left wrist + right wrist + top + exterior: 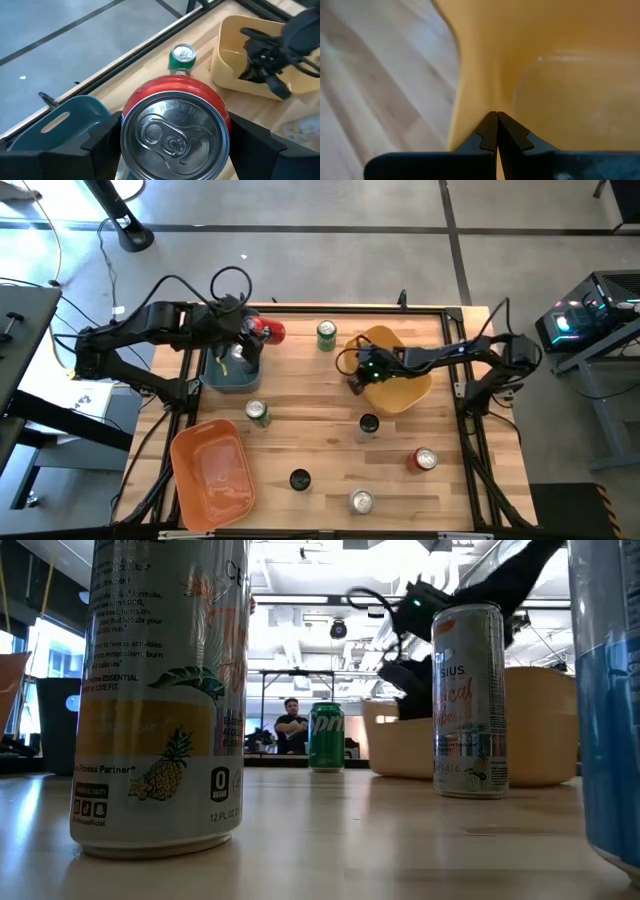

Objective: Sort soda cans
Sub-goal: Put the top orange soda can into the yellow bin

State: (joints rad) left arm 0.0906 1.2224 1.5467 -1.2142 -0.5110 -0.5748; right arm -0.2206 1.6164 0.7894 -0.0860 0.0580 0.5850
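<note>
My left gripper is shut on a red soda can above the far rim of the dark teal bin. My right gripper is shut with nothing between its fingers, at the left rim of the yellow bin. Other cans stand upright on the table: a green one at the back, another green one beside the teal bin, a black one, a red one, a second black one and a silver one near the front. My left gripper pinches the red can's side wall between its two fingers, one on each side. The can is tilted, its silvery top turned back toward the wrist, and it is lifted clear over the teal bin. My right gripper's shut fingertips point slanting down at the yellow bin's rim; whether they touch it I cannot tell.
An orange bin lies at the front left. Black frame rails run round the wooden table. In the low view a tall silver can and another stand close; a person sits far behind.
</note>
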